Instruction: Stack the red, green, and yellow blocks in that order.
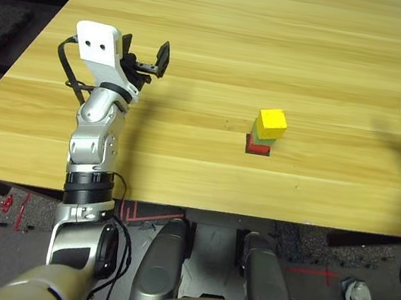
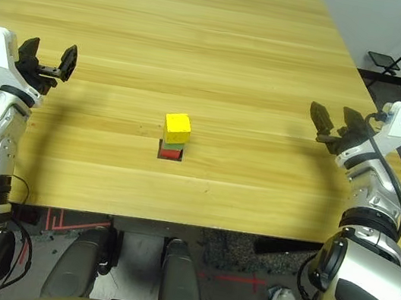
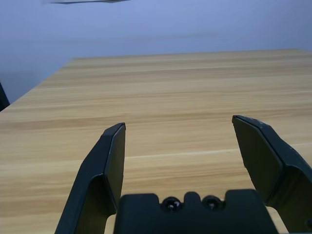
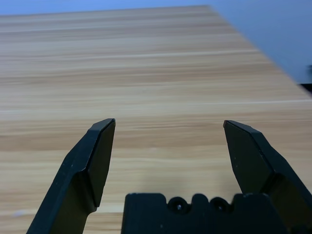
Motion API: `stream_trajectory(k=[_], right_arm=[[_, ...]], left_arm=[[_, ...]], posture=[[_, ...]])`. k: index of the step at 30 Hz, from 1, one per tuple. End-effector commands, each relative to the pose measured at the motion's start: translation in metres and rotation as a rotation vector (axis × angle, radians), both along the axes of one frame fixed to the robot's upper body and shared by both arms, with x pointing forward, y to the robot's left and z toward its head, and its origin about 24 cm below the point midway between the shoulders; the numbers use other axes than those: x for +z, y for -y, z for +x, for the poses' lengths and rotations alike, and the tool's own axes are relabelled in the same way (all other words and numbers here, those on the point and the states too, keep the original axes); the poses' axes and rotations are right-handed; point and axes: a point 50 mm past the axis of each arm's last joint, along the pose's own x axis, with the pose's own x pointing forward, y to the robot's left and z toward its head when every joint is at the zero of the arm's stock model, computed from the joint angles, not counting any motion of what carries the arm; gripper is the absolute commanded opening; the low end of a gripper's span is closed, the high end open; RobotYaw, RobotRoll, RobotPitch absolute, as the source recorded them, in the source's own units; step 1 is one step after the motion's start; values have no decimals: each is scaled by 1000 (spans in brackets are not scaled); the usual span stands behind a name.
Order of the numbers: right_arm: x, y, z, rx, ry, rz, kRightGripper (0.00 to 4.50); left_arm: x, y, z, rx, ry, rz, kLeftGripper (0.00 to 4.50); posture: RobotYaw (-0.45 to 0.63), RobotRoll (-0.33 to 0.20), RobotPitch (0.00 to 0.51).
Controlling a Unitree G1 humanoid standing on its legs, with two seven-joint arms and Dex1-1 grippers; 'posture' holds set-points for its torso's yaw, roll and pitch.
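Three small cubes are standing in a single stack near the middle of a long wooden table (image 2: 204,35) — the red block (image 2: 170,153) sitting at the bottom on a flat black square marker (image 2: 160,149), the green block (image 2: 174,146) resting on it, and the yellow block (image 2: 177,128) crowning the pile, turned slightly askew against the two beneath. The left gripper (image 2: 47,61) is hovering over the table's left side, well apart from the stack, its two black fingers (image 3: 113,161) spread wide with nothing between them. The right gripper (image 2: 335,125) is hanging over the right side of the table, equally clear of the blocks, its jaws also gaping and holding nothing — both are pointing forward along the bare boards, one on each side of the stack
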Motion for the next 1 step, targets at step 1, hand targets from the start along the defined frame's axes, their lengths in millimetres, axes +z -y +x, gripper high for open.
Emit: stream_trajectory(k=[1], right_arm=[[-8,3,-3,-58,-5,0,4500]], left_arm=[[-14,-8,-8,78,-57,14,4474]], posture=[[114,-10,136]])
